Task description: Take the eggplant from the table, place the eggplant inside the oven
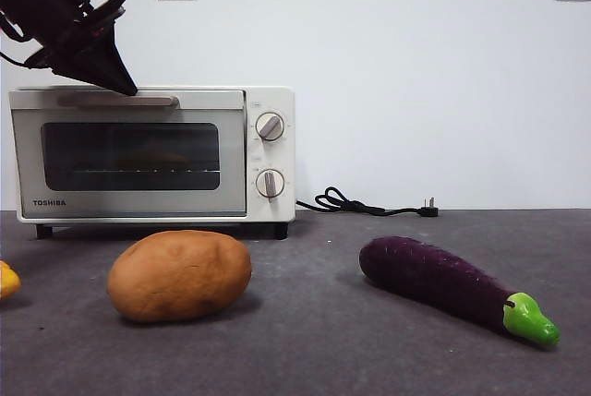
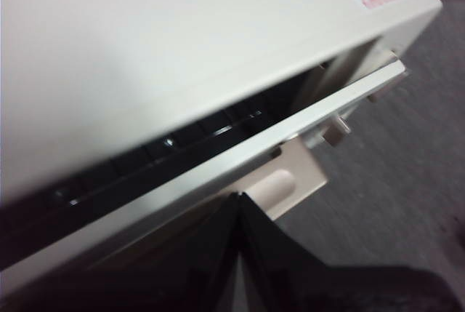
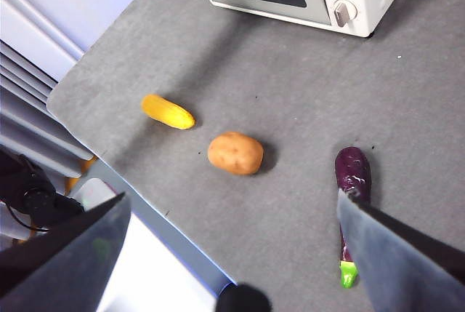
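Front view: cream-white toaster oven at 10 o'clock, at the back of the dark grey table. Orange-brown potato before it at 7. Long purple eggplant right of the potato, at 4.

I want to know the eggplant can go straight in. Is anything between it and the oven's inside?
Yes: the oven door is only cracked open at its top edge, where the left gripper sits at the handle. The eggplant lies on the table, untouched.
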`<move>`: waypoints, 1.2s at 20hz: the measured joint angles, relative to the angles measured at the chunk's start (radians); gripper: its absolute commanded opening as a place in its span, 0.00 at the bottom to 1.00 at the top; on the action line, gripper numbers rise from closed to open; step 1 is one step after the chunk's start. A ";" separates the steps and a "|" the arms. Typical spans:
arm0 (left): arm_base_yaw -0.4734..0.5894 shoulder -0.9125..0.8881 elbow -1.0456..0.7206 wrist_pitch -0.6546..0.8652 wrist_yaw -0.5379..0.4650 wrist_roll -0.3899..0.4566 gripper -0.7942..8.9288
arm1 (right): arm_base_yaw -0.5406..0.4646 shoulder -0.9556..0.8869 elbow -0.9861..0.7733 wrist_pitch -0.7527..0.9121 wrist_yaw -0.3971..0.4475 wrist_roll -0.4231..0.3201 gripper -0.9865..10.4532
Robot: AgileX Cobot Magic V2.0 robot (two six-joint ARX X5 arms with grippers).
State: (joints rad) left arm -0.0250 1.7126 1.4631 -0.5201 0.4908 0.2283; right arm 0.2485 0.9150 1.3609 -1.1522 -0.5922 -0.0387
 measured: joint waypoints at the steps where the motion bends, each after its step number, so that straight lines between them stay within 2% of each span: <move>1: -0.003 -0.002 0.002 -0.018 0.002 0.000 0.08 | 0.000 0.000 0.000 0.002 0.000 -0.002 0.50; 11: -0.065 0.002 -0.032 -0.241 0.071 0.015 0.08 | 0.000 0.026 0.000 0.051 0.000 -0.007 0.50; 17: -0.085 -0.049 -0.038 -0.197 0.027 0.013 0.08 | 0.000 0.069 0.000 0.069 0.008 -0.011 0.50; 20: -0.084 -0.128 -0.038 -0.197 0.095 -0.002 0.08 | 0.000 0.087 0.000 0.092 0.008 -0.013 0.50; 24: -0.084 -0.249 -0.038 -0.197 0.113 -0.015 0.08 | 0.000 0.100 0.000 0.099 0.008 -0.014 0.50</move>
State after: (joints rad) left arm -0.1089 1.4639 1.4254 -0.7170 0.6033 0.2131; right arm 0.2485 1.0145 1.3609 -1.0531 -0.5838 -0.0528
